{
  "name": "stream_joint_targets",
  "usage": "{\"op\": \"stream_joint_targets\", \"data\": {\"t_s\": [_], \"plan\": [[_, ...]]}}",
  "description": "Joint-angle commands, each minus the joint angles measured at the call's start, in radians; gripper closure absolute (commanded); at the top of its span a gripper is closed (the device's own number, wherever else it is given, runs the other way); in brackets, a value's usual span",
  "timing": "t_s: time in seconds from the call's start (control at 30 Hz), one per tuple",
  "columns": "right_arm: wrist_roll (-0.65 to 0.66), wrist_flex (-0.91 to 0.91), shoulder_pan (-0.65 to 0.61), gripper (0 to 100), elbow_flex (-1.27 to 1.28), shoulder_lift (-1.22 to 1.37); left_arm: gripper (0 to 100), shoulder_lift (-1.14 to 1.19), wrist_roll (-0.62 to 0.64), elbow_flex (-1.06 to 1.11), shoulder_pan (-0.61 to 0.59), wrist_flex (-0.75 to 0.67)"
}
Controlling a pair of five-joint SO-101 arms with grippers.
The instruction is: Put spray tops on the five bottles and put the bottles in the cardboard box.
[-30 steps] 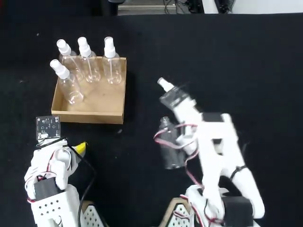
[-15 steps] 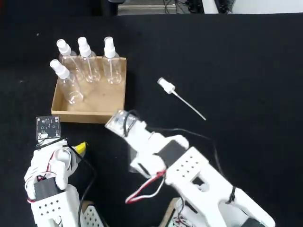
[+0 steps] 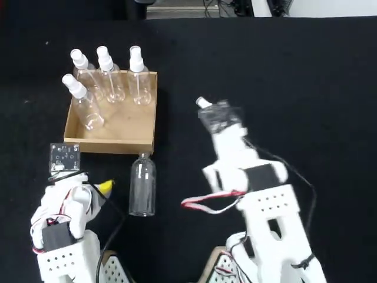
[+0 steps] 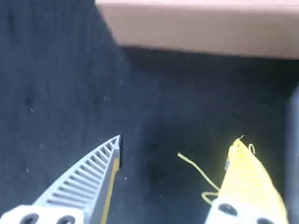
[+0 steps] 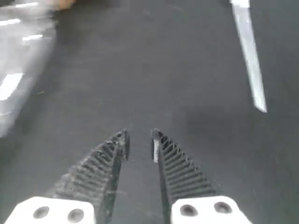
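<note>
The cardboard box (image 3: 112, 143) at the upper left holds several clear bottles (image 3: 110, 76) with white spray tops on. One more bottle (image 3: 142, 184), without a top, lies on the black table just in front of the box. A loose spray top (image 3: 202, 103) lies at centre; its thin tube (image 5: 249, 60) shows ahead of my right gripper (image 5: 140, 138), which is open by a narrow gap and holds nothing. My left gripper (image 4: 175, 147) is open at the lower left, facing the box's front wall (image 4: 201, 28), left of the lying bottle.
The right arm (image 3: 247, 171) stretches up the middle of the black table (image 3: 306, 88). Bare cloth extends to the right and behind the box.
The right arm carried the topless bottle left to the box front, left it lying there, and swung back right to the spray top. The left arm shifted slightly.
</note>
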Motion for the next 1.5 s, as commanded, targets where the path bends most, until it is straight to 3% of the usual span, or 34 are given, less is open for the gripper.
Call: {"op": "stream_joint_targets", "data": {"t_s": [0.0,0.17,0.47,0.7,0.97,1.3,1.47], "plan": [[-0.009,-0.080,0.137,93.0,0.047,-0.041,66,0.005,-0.018,-0.173,0.124,0.018],[-0.017,-0.233,0.183,93.0,0.166,-0.041,66,0.008,-0.069,-0.189,0.280,-0.052],[-0.017,-0.408,0.258,93.0,0.309,-0.041,66,0.066,-0.055,-0.222,0.311,-0.054],[-0.017,-0.414,0.253,93.0,0.318,-0.041,66,0.454,-0.038,-0.519,0.321,-0.052],[-0.017,-0.414,0.256,93.0,0.320,-0.041,66,0.844,0.084,-0.650,0.506,0.002],[-0.017,-0.410,0.253,93.0,0.320,-0.041,66,0.870,0.120,-0.524,0.464,-0.120],[-0.017,-0.410,0.252,93.0,0.320,-0.041,66,0.872,0.117,-0.383,0.492,-0.269]]}}
